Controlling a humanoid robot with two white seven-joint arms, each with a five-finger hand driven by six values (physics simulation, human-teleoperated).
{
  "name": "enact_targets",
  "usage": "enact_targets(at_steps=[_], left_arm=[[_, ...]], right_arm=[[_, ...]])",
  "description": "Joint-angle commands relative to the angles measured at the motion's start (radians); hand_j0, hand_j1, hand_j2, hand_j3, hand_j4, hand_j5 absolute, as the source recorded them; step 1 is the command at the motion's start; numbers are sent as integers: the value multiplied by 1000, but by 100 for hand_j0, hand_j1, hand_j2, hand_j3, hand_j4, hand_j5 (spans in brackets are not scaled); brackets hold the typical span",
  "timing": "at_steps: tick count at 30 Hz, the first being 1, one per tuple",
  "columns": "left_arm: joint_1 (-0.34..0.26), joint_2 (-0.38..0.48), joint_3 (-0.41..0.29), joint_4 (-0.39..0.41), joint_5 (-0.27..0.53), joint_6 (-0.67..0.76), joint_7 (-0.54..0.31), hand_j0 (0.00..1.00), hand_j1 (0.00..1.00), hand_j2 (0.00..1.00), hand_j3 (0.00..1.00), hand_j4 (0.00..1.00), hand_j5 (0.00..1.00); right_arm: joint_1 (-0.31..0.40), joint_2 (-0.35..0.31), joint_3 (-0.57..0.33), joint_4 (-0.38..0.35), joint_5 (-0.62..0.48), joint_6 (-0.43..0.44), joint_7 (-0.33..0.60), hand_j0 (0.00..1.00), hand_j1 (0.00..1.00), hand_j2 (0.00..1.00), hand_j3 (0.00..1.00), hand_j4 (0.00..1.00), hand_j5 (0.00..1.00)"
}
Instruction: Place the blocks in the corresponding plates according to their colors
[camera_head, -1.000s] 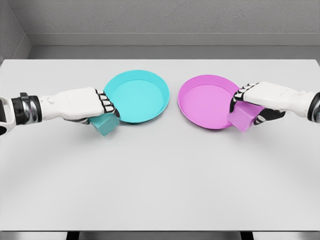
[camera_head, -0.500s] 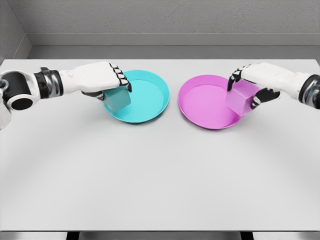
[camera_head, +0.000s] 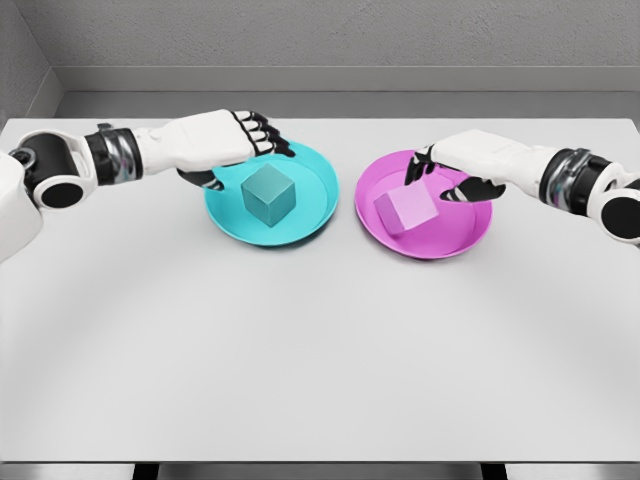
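Observation:
A teal block (camera_head: 269, 194) lies inside the teal plate (camera_head: 312, 203), left of the table's middle. A pink block (camera_head: 407, 211) lies inside the pink plate (camera_head: 462, 234) to the right. My left hand (camera_head: 235, 152) hovers over the teal plate's back left rim, fingers spread, apart from the block. Over the pink plate's back edge my right hand (camera_head: 445, 175) is also open, just above and right of the pink block, holding nothing.
Both plates sit side by side on a white table (camera_head: 320, 340). A grey wall runs behind the table's far edge.
Both hands carried their blocks inward over the plates and let go. The teal block now rests in the teal plate and the pink block in the pink plate.

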Motion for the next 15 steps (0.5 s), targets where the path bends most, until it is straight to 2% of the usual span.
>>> enact_targets(at_steps=[1, 3, 6, 7, 10, 13, 15], left_arm=[[2, 86, 3, -71, 56, 1, 3, 100, 100, 100, 100, 100, 100], [6, 169, 8, -120, 90, 1, 3, 100, 100, 100, 100, 100, 100], [18, 249, 9, -123, 150, 1, 3, 100, 100, 100, 100, 100, 100], [34, 277, 9, -128, 165, 1, 1, 100, 100, 100, 100, 100, 100], [57, 366, 25, -160, 173, 1, 1, 100, 100, 100, 100, 100, 100], [136, 428, 86, -171, 171, 1, -4, 100, 100, 100, 100, 100, 100], [149, 438, 88, -172, 171, 1, -2, 100, 100, 100, 100, 100, 100]], right_arm=[[0, -6, 0, 1, 0, 8, -1, 100, 100, 100, 100, 100, 100], [0, -12, -9, -4, 0, -2, -1, 100, 100, 100, 100, 100, 100], [5, -42, -43, -7, 0, -13, -1, 100, 100, 100, 100, 100, 100], [11, -62, -55, -7, 2, -48, -1, 100, 100, 100, 100, 100, 100], [43, -147, -92, -5, 0, -268, -1, 100, 100, 100, 100, 100, 100], [152, -202, -185, -5, 0, -438, -1, 100, 100, 100, 100, 100, 100], [239, -237, -258, 1, 0, -533, -4, 100, 100, 100, 100, 100, 100]])
